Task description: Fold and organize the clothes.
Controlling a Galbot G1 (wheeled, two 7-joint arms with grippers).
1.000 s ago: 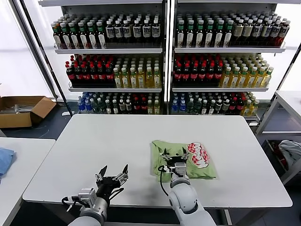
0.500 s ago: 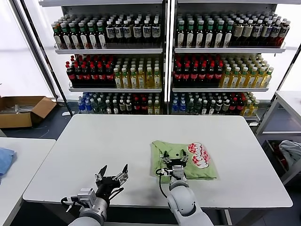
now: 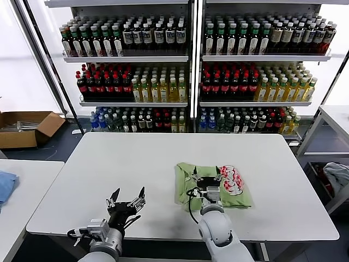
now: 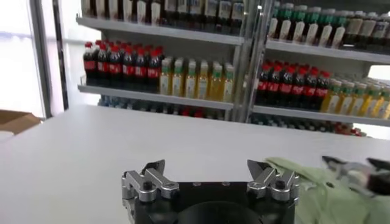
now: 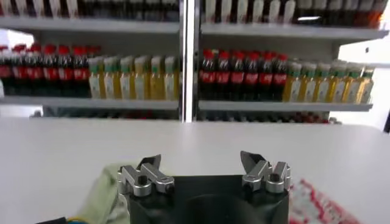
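The light green polo shirt (image 3: 188, 183) lies folded into a small rectangle on the white table (image 3: 136, 164), right of centre near the front, with its red-and-white printed patch (image 3: 232, 181) facing up. My right gripper (image 3: 206, 179) is open and empty, just above the shirt's middle. My left gripper (image 3: 126, 200) is open and empty over the table's front edge, well left of the shirt. In the left wrist view the shirt (image 4: 317, 192) shows beside my open left gripper (image 4: 207, 167). In the right wrist view green fabric (image 5: 100, 195) and the patch (image 5: 314, 207) flank my open right gripper (image 5: 201, 164).
Shelves of bottles (image 3: 191, 71) stand behind the table. A side table (image 3: 16, 191) at the left holds a blue cloth (image 3: 4, 185). A cardboard box (image 3: 24, 126) sits on the floor at the far left. A grey-white garment (image 3: 337, 176) lies at the right.
My right gripper has moved slightly away and to the right over the shirt. My left gripper has risen a little. The shirt has not moved.
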